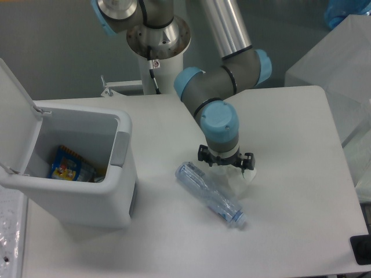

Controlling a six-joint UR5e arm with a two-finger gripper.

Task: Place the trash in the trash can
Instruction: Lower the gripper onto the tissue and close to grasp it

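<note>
The gripper [225, 162] hangs with jaws apart, straddling the crumpled tissue [239, 179], which lies on the table [290, 220] touching the crushed bottle [210, 194]. If the jaws close off-centre they may snag the bottle or pinch only a loose fold, dropping the tissue short of the open trash can [75, 191].

white bin [87, 197], clear bottle [210, 194], white tissue [242, 180], blue-yellow packet [68, 167]
</note>
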